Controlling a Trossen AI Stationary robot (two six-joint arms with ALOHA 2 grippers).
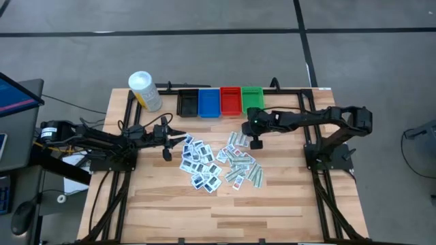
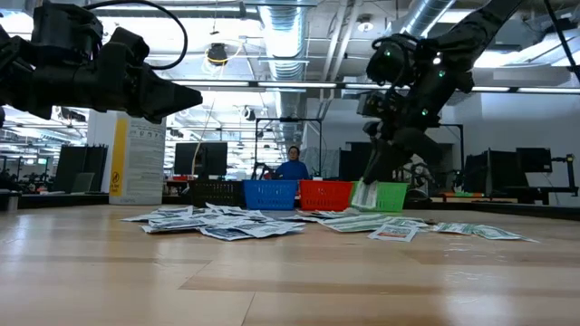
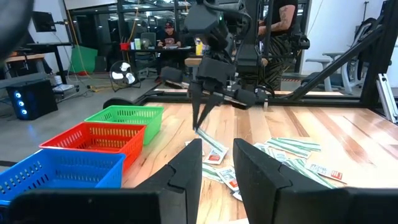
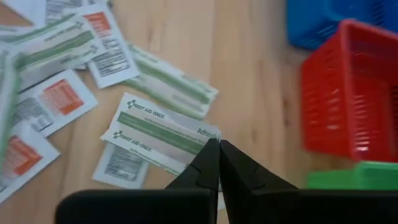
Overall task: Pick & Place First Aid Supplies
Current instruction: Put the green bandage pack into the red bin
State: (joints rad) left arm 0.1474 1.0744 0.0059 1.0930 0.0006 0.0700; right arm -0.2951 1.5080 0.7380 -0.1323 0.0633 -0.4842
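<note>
First aid supplies lie scattered mid-table: white packets with blue marks (image 1: 199,163) and pale green strips with red (image 1: 240,165). My right gripper (image 1: 256,143) slants down over the green pile's far edge, shut on one green-striped white packet (image 4: 161,127). That packet hangs below its fingertips (image 2: 364,194). My left gripper (image 1: 167,141) hovers level at the left of the piles. It is open, and nothing is between its fingers (image 3: 217,163). My right gripper pinches the green-striped packet by one short end (image 4: 202,138) between its two fingertips, coming from above on a slant. The packet hangs slanting below the fingers (image 3: 210,140). Whether its lower end is clear of the pile, I cannot tell.
Small bins stand in a row at the far edge: black (image 1: 187,102), blue (image 1: 208,102), red (image 1: 231,100), green (image 1: 252,97). A white-capped yellow container (image 1: 145,90) stands far left. People sit in the room behind (image 2: 293,166). Bare wood lies toward the near edge.
</note>
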